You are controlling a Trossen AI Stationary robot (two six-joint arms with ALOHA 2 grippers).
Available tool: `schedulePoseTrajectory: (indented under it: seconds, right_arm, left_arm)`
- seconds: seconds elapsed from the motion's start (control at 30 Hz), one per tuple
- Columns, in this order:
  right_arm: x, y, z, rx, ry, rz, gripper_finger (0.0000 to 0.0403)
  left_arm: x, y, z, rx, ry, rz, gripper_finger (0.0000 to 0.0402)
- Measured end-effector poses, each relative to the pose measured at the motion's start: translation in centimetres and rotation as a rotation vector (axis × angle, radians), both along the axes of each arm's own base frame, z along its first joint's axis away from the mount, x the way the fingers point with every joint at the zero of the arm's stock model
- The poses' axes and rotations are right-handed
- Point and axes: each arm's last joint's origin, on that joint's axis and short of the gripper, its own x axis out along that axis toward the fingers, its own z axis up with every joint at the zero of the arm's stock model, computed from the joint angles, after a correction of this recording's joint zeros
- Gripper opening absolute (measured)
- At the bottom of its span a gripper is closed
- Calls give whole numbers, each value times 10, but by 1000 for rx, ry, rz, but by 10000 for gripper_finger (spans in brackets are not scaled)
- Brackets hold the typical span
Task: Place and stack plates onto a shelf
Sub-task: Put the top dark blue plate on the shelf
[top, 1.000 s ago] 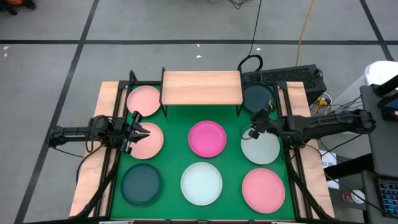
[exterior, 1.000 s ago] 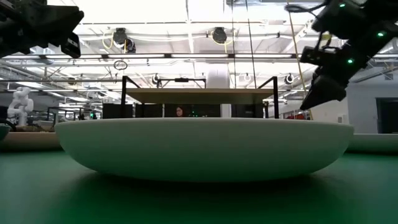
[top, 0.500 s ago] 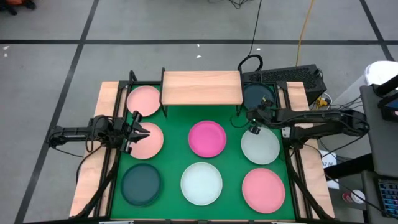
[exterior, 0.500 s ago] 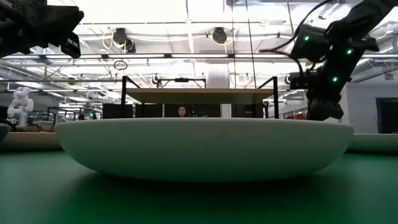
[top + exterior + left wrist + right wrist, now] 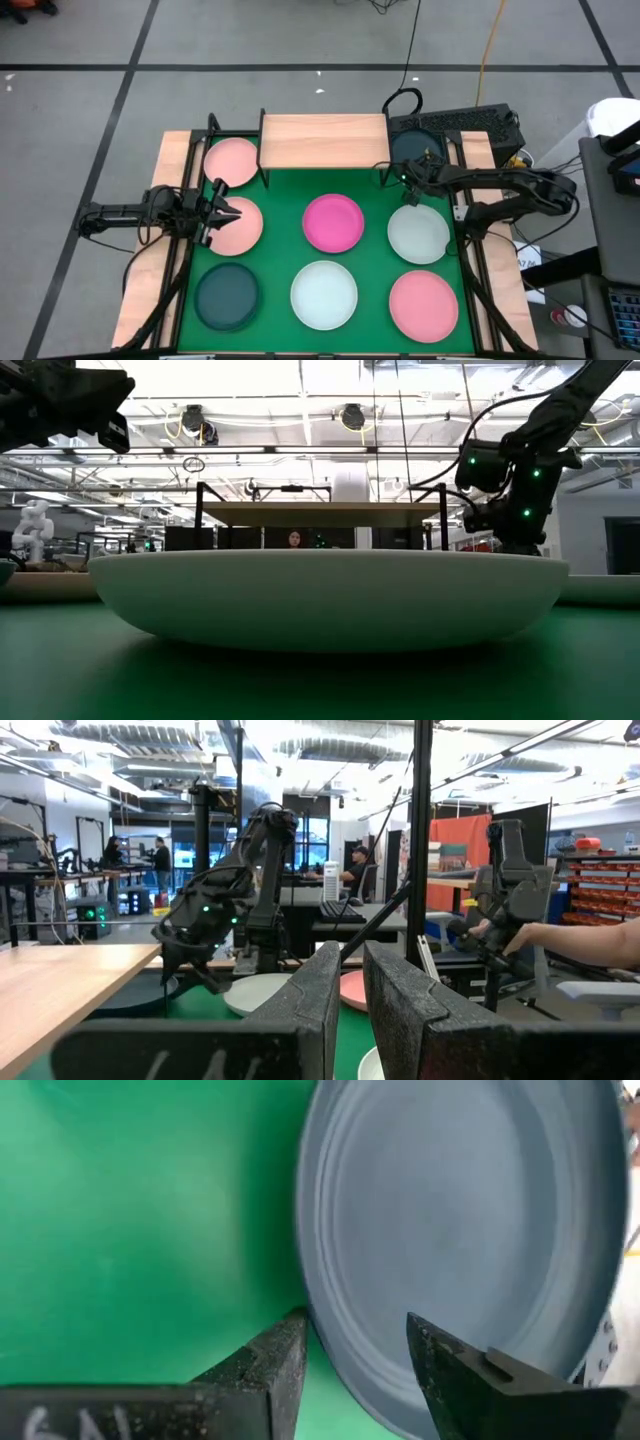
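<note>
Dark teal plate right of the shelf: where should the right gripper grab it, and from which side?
Judging by its shape, take the dark teal plate by its raised rim, on the edge nearest the green mat. It lies flat and shallow, so only the lip offers purchase. The open right gripper already straddles that edge; one finger inside, one outside, descending from above, looks best.

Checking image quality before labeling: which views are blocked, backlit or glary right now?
Low view: a whitish plate fills the foreground and hides the table behind it; bright ceiling lights leave the right gripper dark. Left wrist view: window glare at top, left gripper fingers fill the bottom. Right wrist view: evenly lit, dark teal plate cropped by the frame.
</note>
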Motion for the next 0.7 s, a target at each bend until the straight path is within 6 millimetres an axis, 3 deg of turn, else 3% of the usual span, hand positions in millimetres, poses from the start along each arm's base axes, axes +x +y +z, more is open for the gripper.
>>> schedulePoseTrajectory:
  seconds: [0.13,0.3,0.7]
  right_arm:
    - [0,-2,-3,48,-11,2,105]
    - [1,0,-2,93,-63,6,15]
    - [1,15,25,61,-307,-41,2]
  left_arm:
    - [0,0,0,0,0,0,56]
    - [0,0,0,0,0,0,56]
    - [0,0,0,0,-1,1,56]
